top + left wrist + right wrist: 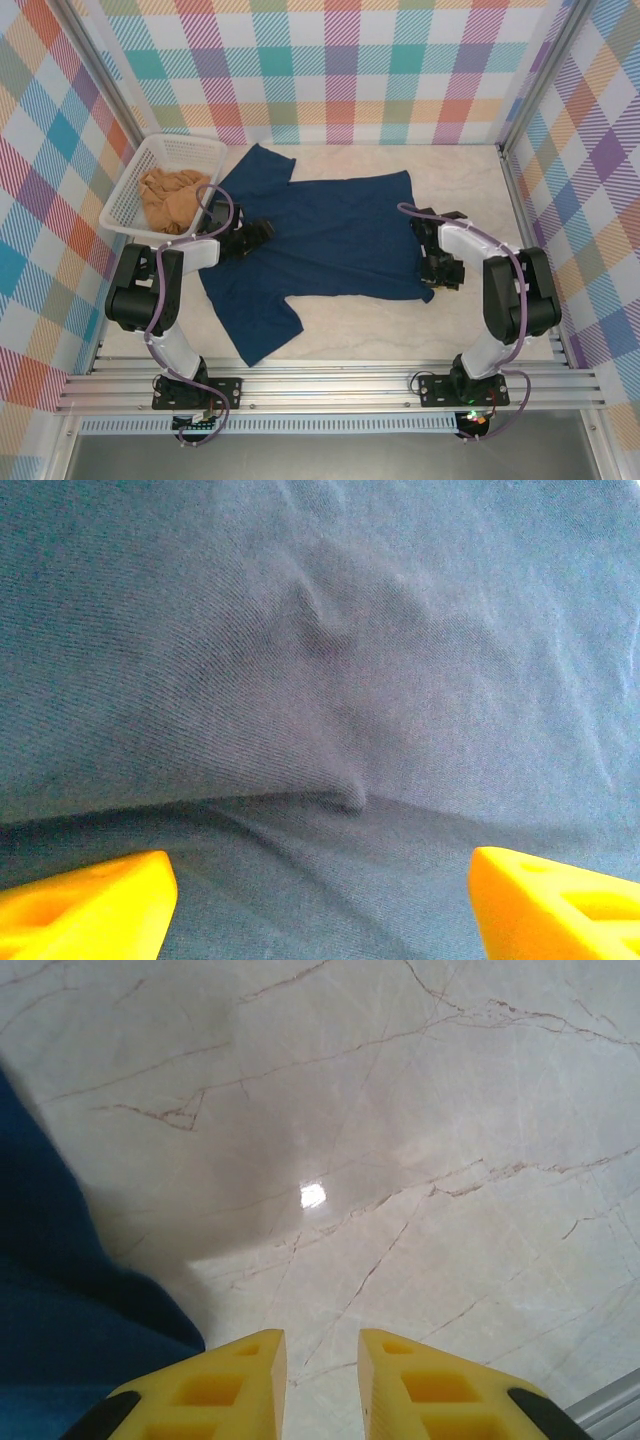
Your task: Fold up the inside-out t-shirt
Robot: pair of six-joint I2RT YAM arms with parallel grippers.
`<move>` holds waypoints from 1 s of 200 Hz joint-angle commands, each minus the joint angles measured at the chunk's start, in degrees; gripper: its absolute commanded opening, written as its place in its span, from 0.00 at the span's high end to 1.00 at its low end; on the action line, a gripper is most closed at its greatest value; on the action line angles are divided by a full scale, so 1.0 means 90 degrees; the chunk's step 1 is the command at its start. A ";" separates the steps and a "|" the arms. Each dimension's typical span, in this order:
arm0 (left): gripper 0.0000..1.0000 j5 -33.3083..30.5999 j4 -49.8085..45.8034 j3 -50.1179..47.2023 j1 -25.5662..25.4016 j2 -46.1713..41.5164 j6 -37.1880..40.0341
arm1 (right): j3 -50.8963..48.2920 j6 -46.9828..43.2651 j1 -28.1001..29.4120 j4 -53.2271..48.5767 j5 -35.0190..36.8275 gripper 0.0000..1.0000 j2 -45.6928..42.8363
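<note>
The dark navy t-shirt [330, 240] lies spread flat on the marble table, one sleeve toward the basket and the other toward the near edge. My left gripper [256, 234] sits low over the shirt's left part. In the left wrist view its yellow fingers [90, 900] stand wide apart, open, over a fold ridge in the navy cloth [330, 680]. My right gripper [444, 270] hovers at the shirt's near right corner. Its fingers [230, 1390] are a narrow gap apart over bare table, nothing between them, with the shirt's edge [60, 1310] just to their left.
A white plastic basket [145, 165] at the back left holds a tan-orange garment [172, 197]. Bare marble table [470, 190] lies right of the shirt and along the near edge. Checked walls enclose the table; a metal rail [610, 1410] runs close by the right gripper.
</note>
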 commanded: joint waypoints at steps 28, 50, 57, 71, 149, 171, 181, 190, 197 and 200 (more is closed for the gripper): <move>0.21 -0.0113 -0.0773 -0.0339 0.0120 0.0486 0.0085 | -0.0510 0.0317 0.0509 0.0224 -0.1182 0.66 -0.0771; 0.21 -0.0109 -0.0776 -0.0337 0.0126 0.0496 0.0084 | -0.0831 0.0497 0.0475 0.0437 -0.1238 0.63 -0.0787; 0.22 -0.0105 -0.0779 -0.0335 0.0120 0.0497 0.0084 | -0.0887 0.0501 0.0449 0.0483 -0.1263 0.63 -0.0771; 0.21 -0.0106 -0.0780 -0.0336 0.0126 0.0494 0.0091 | -0.0976 0.0541 0.0394 0.0598 -0.1402 0.65 -0.0766; 0.21 -0.0113 -0.0778 -0.0337 0.0126 0.0472 0.0106 | -0.1223 0.0344 0.0031 0.1337 -0.1787 0.73 -0.0449; 0.21 -0.0118 -0.0760 -0.0352 0.0122 0.0467 0.0104 | -0.1214 0.0304 -0.0079 0.1366 -0.1725 0.84 -0.0415; 0.21 -0.0117 -0.0760 -0.0355 0.0127 0.0465 0.0105 | -0.1203 0.0294 -0.0130 0.1351 -0.1693 0.88 -0.0415; 0.21 -0.0113 -0.0753 -0.0355 0.0125 0.0467 0.0104 | -0.1202 0.0276 -0.0170 0.1332 -0.1651 0.91 -0.0441; 0.21 -0.0115 -0.0745 -0.0356 0.0125 0.0465 0.0104 | -0.1195 0.0266 -0.0203 0.1305 -0.1589 0.93 -0.0471; 0.21 -0.0113 -0.0739 -0.0360 0.0126 0.0467 0.0101 | -0.1190 0.0260 -0.0216 0.1294 -0.1577 0.94 -0.0487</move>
